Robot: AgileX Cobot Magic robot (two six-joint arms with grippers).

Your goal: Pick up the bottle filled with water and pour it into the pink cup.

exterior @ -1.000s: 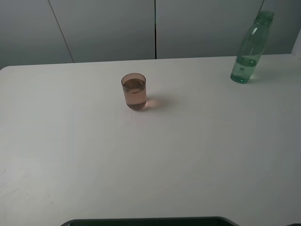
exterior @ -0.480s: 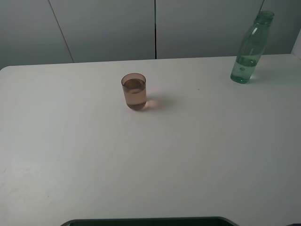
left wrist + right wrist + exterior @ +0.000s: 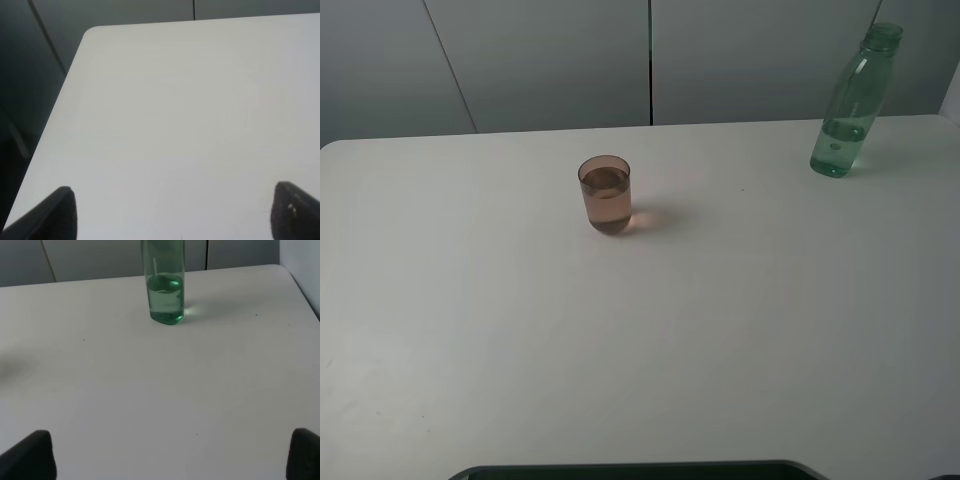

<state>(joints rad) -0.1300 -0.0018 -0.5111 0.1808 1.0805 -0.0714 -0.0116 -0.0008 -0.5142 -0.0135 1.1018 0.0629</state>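
Observation:
The green-tinted bottle (image 3: 852, 102) stands upright at the far right of the white table (image 3: 640, 340), capless, with a little water at the bottom. Its lower part shows in the right wrist view (image 3: 164, 285). The pink cup (image 3: 605, 195) stands upright near the table's middle, mostly full of liquid. Neither gripper shows in the exterior high view. My left gripper (image 3: 172, 212) is open and empty over bare table near the left edge. My right gripper (image 3: 172, 455) is open and empty, well short of the bottle.
Grey wall panels (image 3: 650, 60) rise behind the table's far edge. A dark edge (image 3: 630, 470) runs along the bottom of the exterior high view. The table's left edge and rounded corner (image 3: 90, 35) show in the left wrist view.

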